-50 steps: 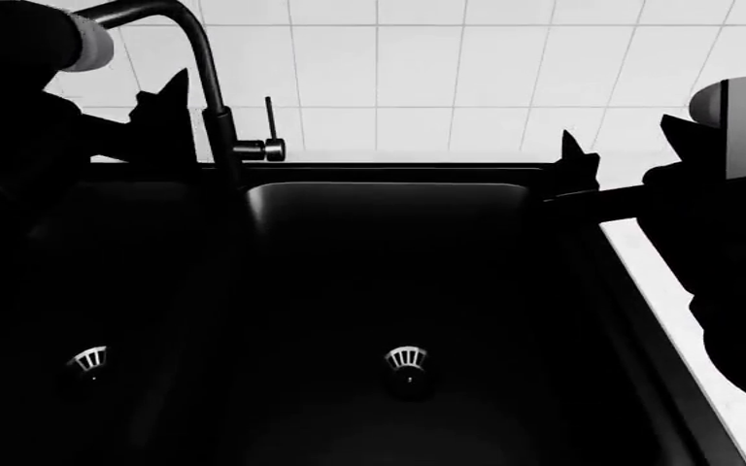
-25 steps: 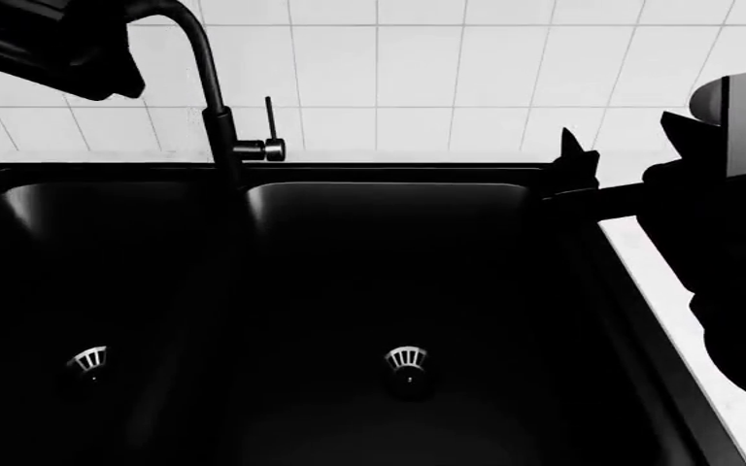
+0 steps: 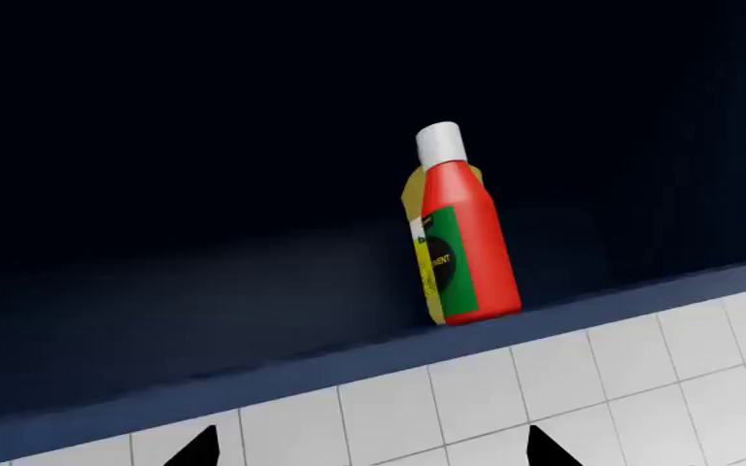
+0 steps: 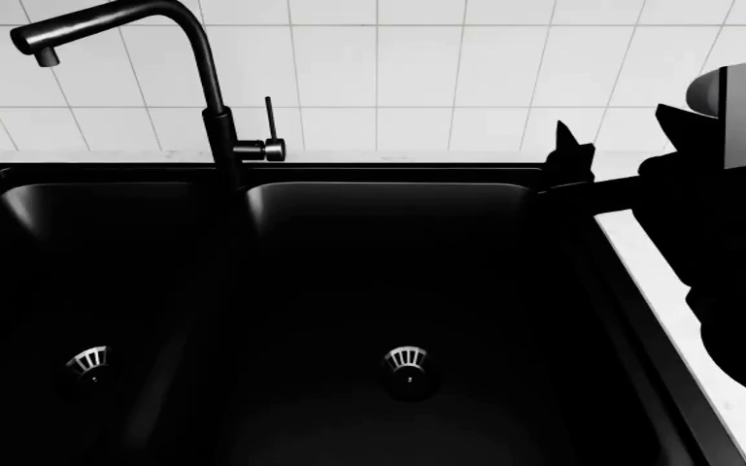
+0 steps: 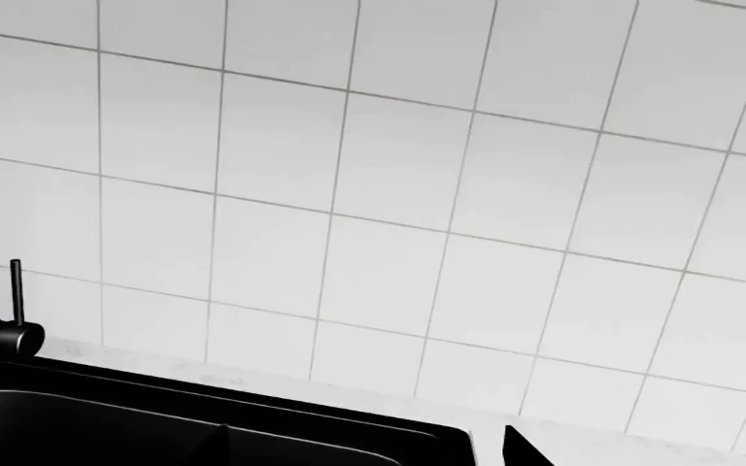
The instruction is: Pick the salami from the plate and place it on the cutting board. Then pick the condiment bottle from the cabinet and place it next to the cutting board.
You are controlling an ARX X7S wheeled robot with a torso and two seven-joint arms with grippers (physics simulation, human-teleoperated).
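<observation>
your left wrist view shows the condiment bottle (image 3: 457, 233) standing upright inside the dark cabinet (image 3: 191, 146), close to the front lip of the cabinet floor and clear of the walls. the bottle is red with a white cap, and a green and yellow label faces the camera. white wall tiles (image 3: 567, 388) run directly beneath the cabinet lip.

left end effector (image 3: 366, 451): only two dark fingertips (image 3: 198, 449) show at the frame edge. they stand well apart, so the left end effector is wide, and nothing sits between them. it is below the cabinet lip and apart from the bottle. the left arm does not appear in the head view.

right end effector (image 4: 565, 155): in the head view one pointed dark fingertip stands at the right rear corner of the sink (image 4: 387, 291), with the arm's dark body behind it over the white surface (image 4: 664, 291). in the right wrist view two dark tips show at the bottom edge, well apart. so the right end effector is wide.

the head view is filled by the black double-bowl sink, with a drain strainer (image 4: 406, 361) in each bowl and a black gooseneck faucet (image 4: 205, 92) at the rear between the bowls. the salami, plate and cutting board do not show in any view.
</observation>
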